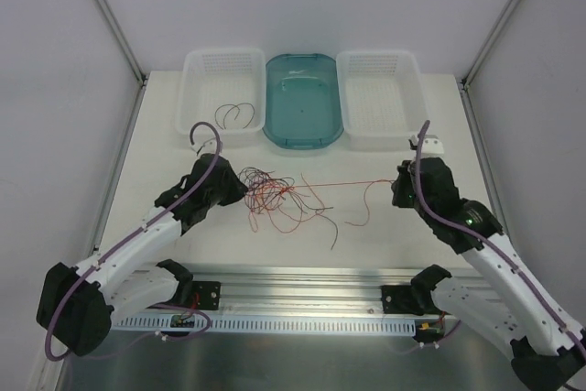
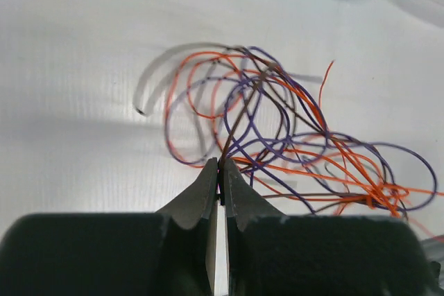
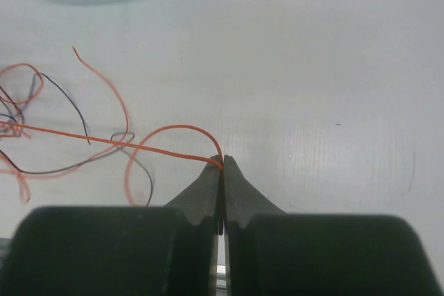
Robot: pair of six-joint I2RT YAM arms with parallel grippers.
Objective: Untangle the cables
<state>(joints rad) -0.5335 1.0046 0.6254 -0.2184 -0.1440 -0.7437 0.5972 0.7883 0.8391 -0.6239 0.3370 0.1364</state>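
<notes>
Our left gripper (image 2: 220,164) is pinched closed on the near edge of the cables (image 2: 277,136), its tips clamping a brown and a purple strand where they leave the tangle. Our right gripper (image 3: 222,161) is likewise closed, nipping one orange strand (image 3: 104,141) that runs straight leftward to the tangle. The cables lie in a loose knot of orange, brown and purple loops on the white table (image 1: 394,235), between both arms and nearer the left. Along the far edge stand a white basket (image 1: 192,80) holding two dark wires (image 1: 233,114), a teal tub (image 1: 304,142), and a second white basket (image 1: 412,70).
</notes>
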